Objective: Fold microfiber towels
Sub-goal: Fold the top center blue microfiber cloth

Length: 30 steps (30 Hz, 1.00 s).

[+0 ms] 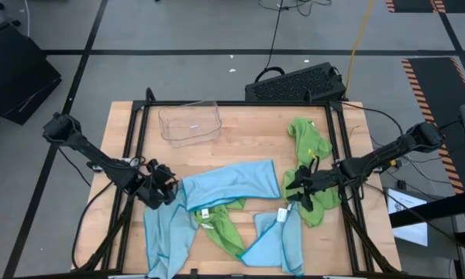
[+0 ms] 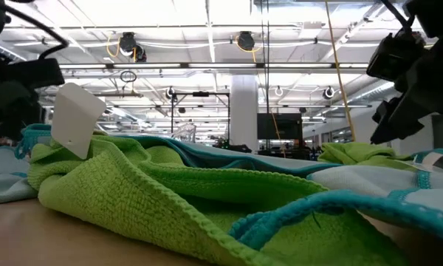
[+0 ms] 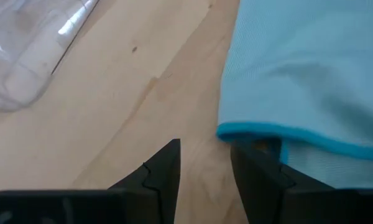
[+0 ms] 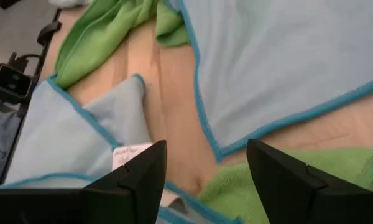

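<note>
A light blue towel (image 1: 232, 182) lies spread at the table's middle. My left gripper (image 1: 169, 188) is low at its left edge. It is open by a narrow gap (image 3: 205, 165), with the towel's turquoise hem (image 3: 255, 132) just ahead of the fingers. My right gripper (image 1: 291, 186) is partly open (image 4: 202, 171) above the bare wood by the towel's right corner (image 4: 221, 149). A crumpled green towel (image 1: 310, 155) lies under the right arm. Two more blue towels (image 1: 167, 236) (image 1: 279, 242) and a green one (image 1: 221, 229) with a white tag (image 2: 77, 118) lie near the front edge.
A clear plastic tray (image 1: 190, 124) stands at the far left of the table, and shows in the left wrist view (image 3: 31, 56). A black case (image 1: 294, 81) lies beyond the far edge. Bare wood (image 1: 248, 136) shows between the tray and the green towel.
</note>
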Motion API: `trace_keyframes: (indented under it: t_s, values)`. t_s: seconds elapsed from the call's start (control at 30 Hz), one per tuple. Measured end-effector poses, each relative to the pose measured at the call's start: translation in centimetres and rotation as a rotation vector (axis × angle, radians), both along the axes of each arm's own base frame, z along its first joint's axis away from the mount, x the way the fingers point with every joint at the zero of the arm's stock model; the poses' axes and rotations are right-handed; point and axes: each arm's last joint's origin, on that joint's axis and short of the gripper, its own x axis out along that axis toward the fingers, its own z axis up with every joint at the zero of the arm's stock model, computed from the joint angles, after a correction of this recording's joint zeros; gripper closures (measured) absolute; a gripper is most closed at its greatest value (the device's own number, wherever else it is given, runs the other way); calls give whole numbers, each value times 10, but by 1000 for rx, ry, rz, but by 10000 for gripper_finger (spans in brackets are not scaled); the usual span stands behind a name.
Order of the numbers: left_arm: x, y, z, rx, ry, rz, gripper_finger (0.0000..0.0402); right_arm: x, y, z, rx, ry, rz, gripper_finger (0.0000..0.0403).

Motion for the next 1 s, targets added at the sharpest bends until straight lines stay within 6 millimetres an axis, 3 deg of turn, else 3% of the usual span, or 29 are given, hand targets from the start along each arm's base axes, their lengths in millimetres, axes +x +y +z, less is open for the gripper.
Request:
trace_keyframes:
  t_s: [0.23,0.6,1.0]
  values:
    - [2,0,-8,78,-50,-111,253,0,0,0,-20,-8,14,189]
    - [4,-1,-22,175,16,-180,193,2,1,3,-28,-42,26,189]
    - [10,-6,-30,183,31,-223,188,3,1,4,-38,-61,37,189]
